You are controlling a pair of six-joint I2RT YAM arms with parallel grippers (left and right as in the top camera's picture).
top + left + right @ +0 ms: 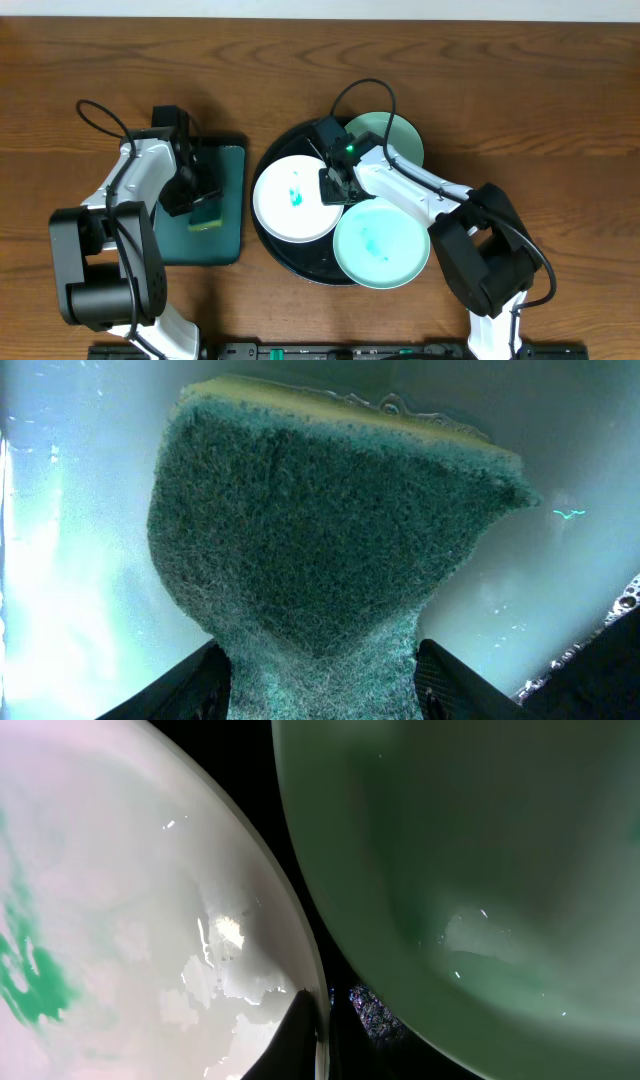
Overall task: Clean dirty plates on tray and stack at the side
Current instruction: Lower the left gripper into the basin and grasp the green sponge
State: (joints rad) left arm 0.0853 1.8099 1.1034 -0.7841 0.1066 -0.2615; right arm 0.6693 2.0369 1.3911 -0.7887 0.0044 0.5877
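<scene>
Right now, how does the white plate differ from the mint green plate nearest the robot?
The white plate lies on the left of the black tray; the near mint green plate lies at its front right, overhanging the rim. The white plate's teal smear is small and vivid; the mint green plate's is paler and more spread. Both are round and smeared at the centre.

- A white plate (120, 900), smeared teal-green, is seen at left.
- A pale green plate (480, 870) is seen at right.
- The black tray (300, 850) is shown between them.
- A dark fingertip (298, 1040) is set at the white plate's rim.
</scene>
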